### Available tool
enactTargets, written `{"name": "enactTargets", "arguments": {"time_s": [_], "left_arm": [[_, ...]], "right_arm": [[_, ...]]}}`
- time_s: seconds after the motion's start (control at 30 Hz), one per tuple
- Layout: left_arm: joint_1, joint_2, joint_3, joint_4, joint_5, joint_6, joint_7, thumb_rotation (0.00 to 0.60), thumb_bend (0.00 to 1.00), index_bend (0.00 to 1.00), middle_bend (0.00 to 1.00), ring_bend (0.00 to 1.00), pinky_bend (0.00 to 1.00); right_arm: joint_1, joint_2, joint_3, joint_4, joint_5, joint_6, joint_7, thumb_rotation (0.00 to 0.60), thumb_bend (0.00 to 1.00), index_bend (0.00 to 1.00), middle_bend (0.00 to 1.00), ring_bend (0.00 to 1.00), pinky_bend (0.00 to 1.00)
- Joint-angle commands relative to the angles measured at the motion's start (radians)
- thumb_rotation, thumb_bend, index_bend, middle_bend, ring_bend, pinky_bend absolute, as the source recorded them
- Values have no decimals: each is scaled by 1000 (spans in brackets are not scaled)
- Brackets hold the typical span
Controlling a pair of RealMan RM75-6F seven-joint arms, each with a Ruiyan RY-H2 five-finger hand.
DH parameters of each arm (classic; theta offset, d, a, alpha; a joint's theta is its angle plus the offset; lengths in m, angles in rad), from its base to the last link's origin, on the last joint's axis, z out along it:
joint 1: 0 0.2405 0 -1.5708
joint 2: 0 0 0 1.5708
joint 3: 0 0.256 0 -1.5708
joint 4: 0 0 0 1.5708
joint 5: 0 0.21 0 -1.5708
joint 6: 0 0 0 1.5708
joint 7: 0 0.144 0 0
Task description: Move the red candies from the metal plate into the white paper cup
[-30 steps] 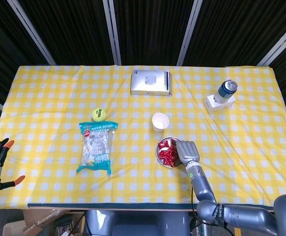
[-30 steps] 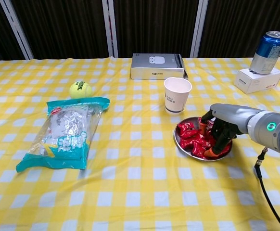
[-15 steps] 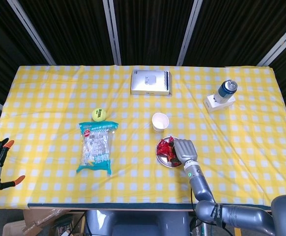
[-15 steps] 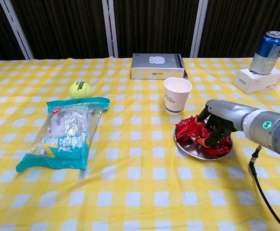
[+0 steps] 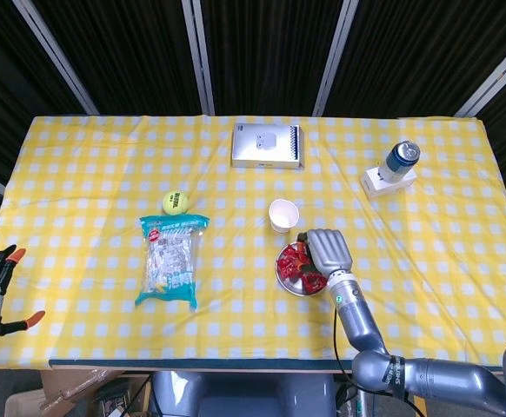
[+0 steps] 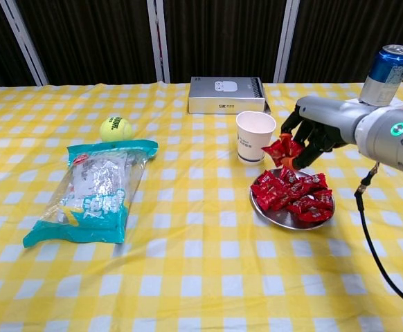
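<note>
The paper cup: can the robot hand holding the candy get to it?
Probably yes. The right robot hand holds a red candy just beside the paper cup, with nothing between them.

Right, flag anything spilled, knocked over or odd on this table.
Nothing stands out. The white paper cup is upright, the red candies sit inside the metal plate, and the right hand holds one candy above the plate beside the cup.

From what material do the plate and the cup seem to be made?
The plate looks like polished metal: its grey rim shines and reflects. The cup looks like matte paper: plain white, with a thin rolled rim and no gloss, though thin plastic cannot be excluded.
</note>
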Motion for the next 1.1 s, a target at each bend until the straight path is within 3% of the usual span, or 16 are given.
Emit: {"name": "enactTargets", "arguments": {"time_s": [0.03,0.27,0.53,0.87,1.1], "left_arm": [[-1,2,-1,-3,-5,-5,-3,600,3,0,0,0,0],[-5,5,-2,-12,-18,-17,-3,600,3,0,0,0,0],[-9,2,-7,-19,-37,-28,8,600,3,0,0,0,0],[-15,1,-12,-28,-62,-45,19,600,3,0,0,0,0],[-20,4,-15,-39,-75,-55,25,600,3,0,0,0,0]], "right_arm": [[21,24,28,-22,31,8,-19,600,554,698,787,863,1000],[80,39,85,0,101,-13,-36,600,555,698,787,863,1000],[173,13,128,135,187,-78,-51,600,555,698,787,863,1000],[258,-24,140,321,262,-174,-49,600,555,697,787,863,1000],[288,-47,114,395,289,-219,-47,600,555,615,787,863,1000]]}}
